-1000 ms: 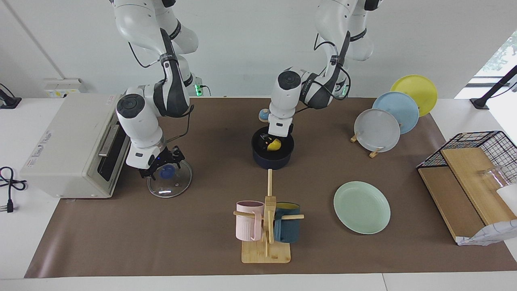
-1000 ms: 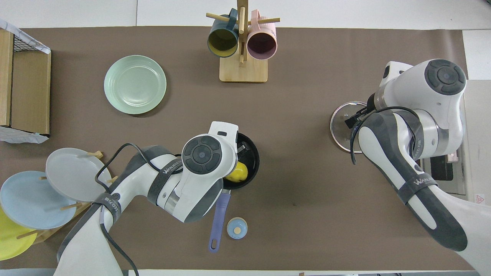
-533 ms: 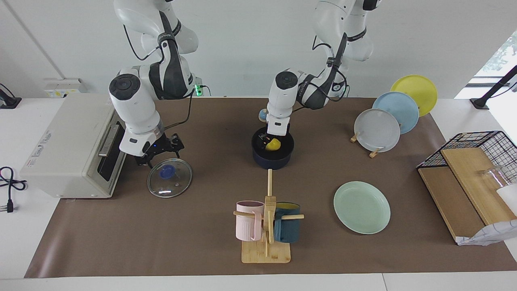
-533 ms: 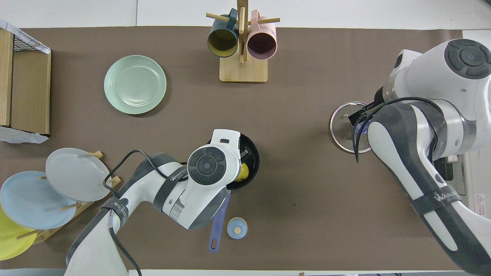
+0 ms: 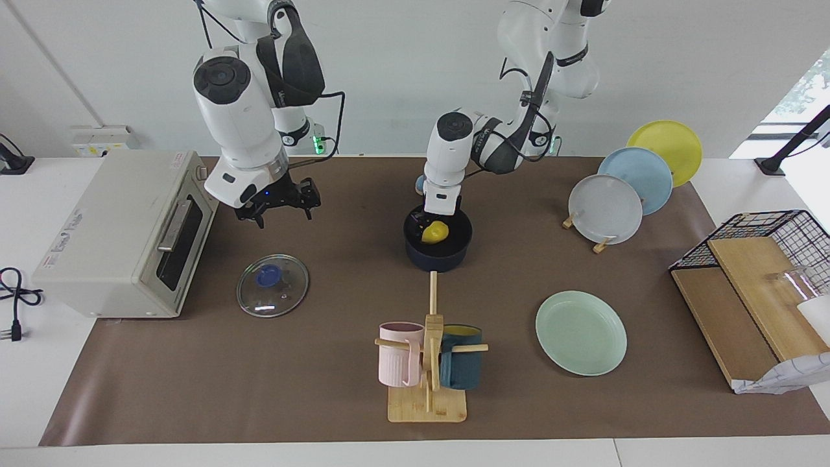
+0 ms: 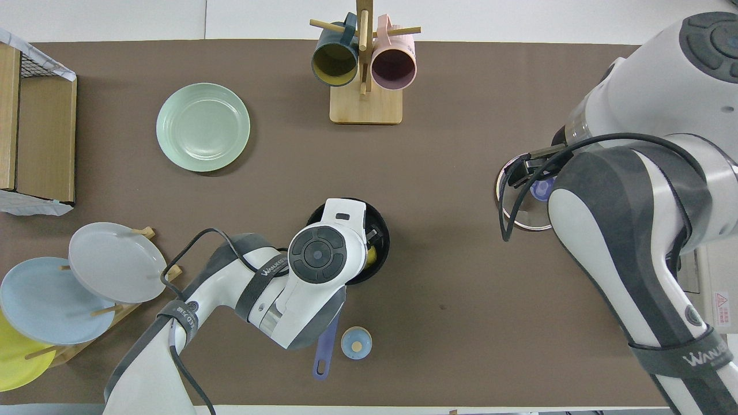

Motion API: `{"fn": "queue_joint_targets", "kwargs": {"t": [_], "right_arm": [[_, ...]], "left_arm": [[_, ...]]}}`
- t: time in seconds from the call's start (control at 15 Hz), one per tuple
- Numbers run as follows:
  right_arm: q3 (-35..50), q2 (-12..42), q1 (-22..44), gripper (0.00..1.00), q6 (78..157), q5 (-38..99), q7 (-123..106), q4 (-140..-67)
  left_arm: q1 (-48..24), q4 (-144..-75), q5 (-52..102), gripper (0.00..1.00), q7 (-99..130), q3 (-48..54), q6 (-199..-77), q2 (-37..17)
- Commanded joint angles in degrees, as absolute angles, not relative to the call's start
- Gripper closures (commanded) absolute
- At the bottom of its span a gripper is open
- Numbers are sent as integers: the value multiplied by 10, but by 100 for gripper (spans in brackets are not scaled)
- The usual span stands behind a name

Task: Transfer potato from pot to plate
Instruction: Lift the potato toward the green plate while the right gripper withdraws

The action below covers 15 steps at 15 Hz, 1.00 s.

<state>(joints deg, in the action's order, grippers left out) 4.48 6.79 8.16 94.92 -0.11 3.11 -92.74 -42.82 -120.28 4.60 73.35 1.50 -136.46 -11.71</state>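
The yellow potato (image 5: 436,232) lies inside the dark blue pot (image 5: 438,254) in the middle of the mat; in the overhead view only a sliver of the potato (image 6: 372,254) shows past the arm in the pot (image 6: 383,231). My left gripper (image 5: 431,222) reaches down into the pot, right at the potato, and its wrist hides the tips. The mint-green plate (image 5: 581,332) (image 6: 203,127) lies flat and bare, farther from the robots, toward the left arm's end. My right gripper (image 5: 279,203) hangs open and holds nothing, high over the mat beside the toaster oven.
A glass lid (image 5: 272,285) (image 6: 517,214) lies on the mat by the toaster oven (image 5: 110,233). A mug stand (image 5: 428,363) stands farther out than the pot. A small bell (image 6: 356,343) sits by the pot's handle (image 6: 326,344). Upright plates (image 5: 622,188) and a wire rack (image 5: 758,285) are at the left arm's end.
My right gripper has risen from the glass lid, leaving it on the mat. My left gripper has sunk deeper into the pot onto the potato.
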Motion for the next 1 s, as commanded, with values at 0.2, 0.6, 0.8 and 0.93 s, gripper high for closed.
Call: {"fn": "queue_joint_targets", "kwargs": {"t": [0.2,0.6,0.8,0.93], "right_arm": [[40,21,69,0,889,11,45,-929],[39,8,59,0,881,5,42,-939],[39,3,59,0,882,10,42,-942],[37,2,55,0,892,8,40,-935]], "left_arm": [[-438,-1222,54,65,729,7,-1375,-112],[-424,-1197,54,91,718,7,-1332,-96],[-419,-1177,54,94,716,6,-1301,-90],[-414,-1176,54,94,712,5,-1294,-82]]}}
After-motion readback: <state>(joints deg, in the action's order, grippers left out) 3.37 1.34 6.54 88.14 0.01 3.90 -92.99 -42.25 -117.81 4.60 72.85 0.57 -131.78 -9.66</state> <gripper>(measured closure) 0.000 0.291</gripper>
